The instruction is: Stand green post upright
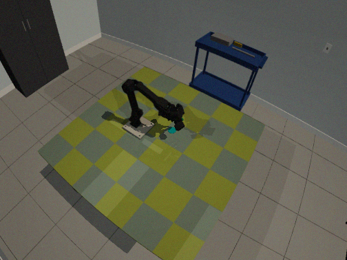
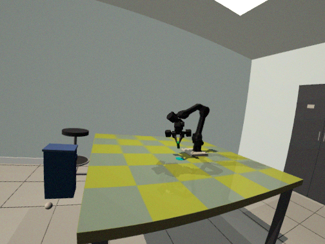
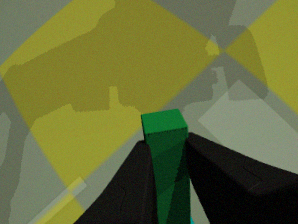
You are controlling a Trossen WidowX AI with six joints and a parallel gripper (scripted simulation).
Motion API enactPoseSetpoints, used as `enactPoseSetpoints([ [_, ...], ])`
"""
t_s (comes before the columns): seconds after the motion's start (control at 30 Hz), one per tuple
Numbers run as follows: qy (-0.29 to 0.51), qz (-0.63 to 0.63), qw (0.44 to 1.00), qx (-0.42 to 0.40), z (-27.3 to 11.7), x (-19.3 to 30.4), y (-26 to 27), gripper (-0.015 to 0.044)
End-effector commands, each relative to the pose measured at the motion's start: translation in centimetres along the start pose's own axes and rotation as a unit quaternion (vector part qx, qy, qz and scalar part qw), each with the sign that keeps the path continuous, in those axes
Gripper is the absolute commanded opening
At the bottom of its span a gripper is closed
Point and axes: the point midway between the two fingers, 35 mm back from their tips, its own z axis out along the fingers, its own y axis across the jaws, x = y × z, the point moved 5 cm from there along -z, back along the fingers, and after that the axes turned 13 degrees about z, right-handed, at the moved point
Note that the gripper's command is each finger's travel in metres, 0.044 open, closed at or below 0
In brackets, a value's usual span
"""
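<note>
The green post is held between the fingertips and looks about upright in the exterior view, above the table top. In the top view only a small bit of it shows; the arm hides the rest. My gripper is shut on the post. The flat cyan circle lies on the checkered table near the arm's base, below the post in the exterior view and off to one side of the gripper in the top view. In the wrist view only a sliver of it shows beside the post, at the bottom edge.
The arm's pale base plate sits close to the circle on the checkered table. Arm shadows cross the table. A blue cart, a dark cabinet, a stool and a blue box stand off the table.
</note>
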Motion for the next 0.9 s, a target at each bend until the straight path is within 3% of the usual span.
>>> enactPoseSetpoints([
  [0.0,-0.011,0.004,1.0,-0.005,0.0,0.28,-0.08,0.0022],
  [0.87,-0.093,-0.002,0.995,-0.033,-0.58,1.16,-0.73,0.0022],
])
